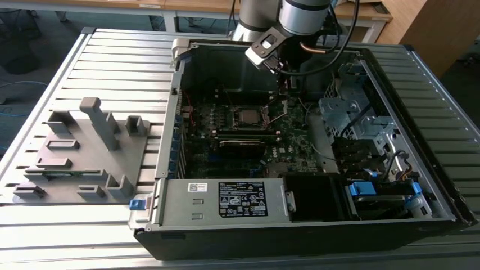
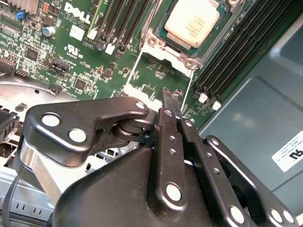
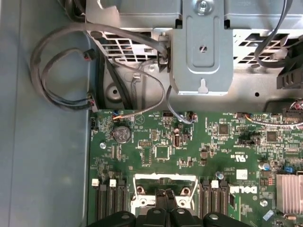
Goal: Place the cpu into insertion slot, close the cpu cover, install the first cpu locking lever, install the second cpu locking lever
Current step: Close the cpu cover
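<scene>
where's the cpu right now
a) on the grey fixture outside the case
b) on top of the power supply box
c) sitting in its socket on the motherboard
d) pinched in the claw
c: in the second wrist view the cpu lies flat in the insertion slot on the motherboard, while the claw is shut and apart from it.

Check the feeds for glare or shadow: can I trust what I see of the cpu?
Second wrist view: light washes the cpu top to a pale cream, and the dark claw blocks the foreground. First wrist view: even light on the motherboard, no glare. Exterior view: the computer case interior is shadowed, so the cpu looks dim.
</scene>
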### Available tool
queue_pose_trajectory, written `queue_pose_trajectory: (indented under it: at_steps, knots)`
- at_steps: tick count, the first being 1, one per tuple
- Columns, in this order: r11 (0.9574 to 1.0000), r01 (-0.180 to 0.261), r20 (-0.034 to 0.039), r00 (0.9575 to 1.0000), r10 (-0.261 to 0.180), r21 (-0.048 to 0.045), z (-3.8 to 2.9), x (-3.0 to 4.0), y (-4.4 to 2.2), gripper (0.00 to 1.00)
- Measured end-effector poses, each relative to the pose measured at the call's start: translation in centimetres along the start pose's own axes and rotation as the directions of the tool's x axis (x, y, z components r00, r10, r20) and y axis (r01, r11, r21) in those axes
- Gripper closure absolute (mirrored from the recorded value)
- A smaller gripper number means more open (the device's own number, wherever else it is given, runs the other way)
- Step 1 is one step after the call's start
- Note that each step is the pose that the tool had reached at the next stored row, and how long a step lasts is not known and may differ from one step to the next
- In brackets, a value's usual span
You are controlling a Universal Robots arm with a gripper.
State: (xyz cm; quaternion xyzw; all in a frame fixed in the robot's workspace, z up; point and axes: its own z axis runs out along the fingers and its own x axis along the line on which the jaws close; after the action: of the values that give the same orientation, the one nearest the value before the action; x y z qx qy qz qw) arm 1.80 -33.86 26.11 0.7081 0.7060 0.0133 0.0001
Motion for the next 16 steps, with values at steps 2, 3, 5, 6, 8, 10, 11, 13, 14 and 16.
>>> queue_pose_trajectory:
  at_steps: [2, 3, 5, 6, 8, 10, 11, 13, 14, 16]
  knots:
    - [1.0, 0.0, 0.0, 1.0, 0.0, 0.0, 0.0, 0.0, 0.21, 0.9]
    - [1.0, 0.0, 0.0, 1.0, 0.0, 0.0, 0.01, 0.0, 0.33, 0.9]
    - [1.0, 0.0, 0.0, 1.0, 0.0, 0.0, 0.01, 0.0, 0.58, 0.9]
    - [1.0, 0.0, 0.0, 1.0, 0.0, 0.0, 0.02, 0.0, 0.7, 0.9]
    - [1.0, 0.0, 0.0, 1.0, 0.0, 0.0, 0.02, 0.0, 0.96, 0.9]
    - [1.0, 0.0, 0.0, 1.0, 0.0, 0.0, 0.04, 0.0, 1.25, 0.9]
    - [1.0, 0.0, 0.0, 1.0, 0.0, 0.0, 0.04, 0.0, 1.41, 0.9]
    - [1.0, 0.0, 0.0, 1.0, 0.0, 0.0, 0.05, 0.0, 1.73, 0.9]
    - [1.0, 0.0, 0.0001, 1.0, 0.0, 0.0, 0.06, 0.0, 1.91, 0.9]
    - [1.0, 0.0, 0.0, 1.0, 0.0, 0.0, 0.08, 0.01, 2.21, 0.9]
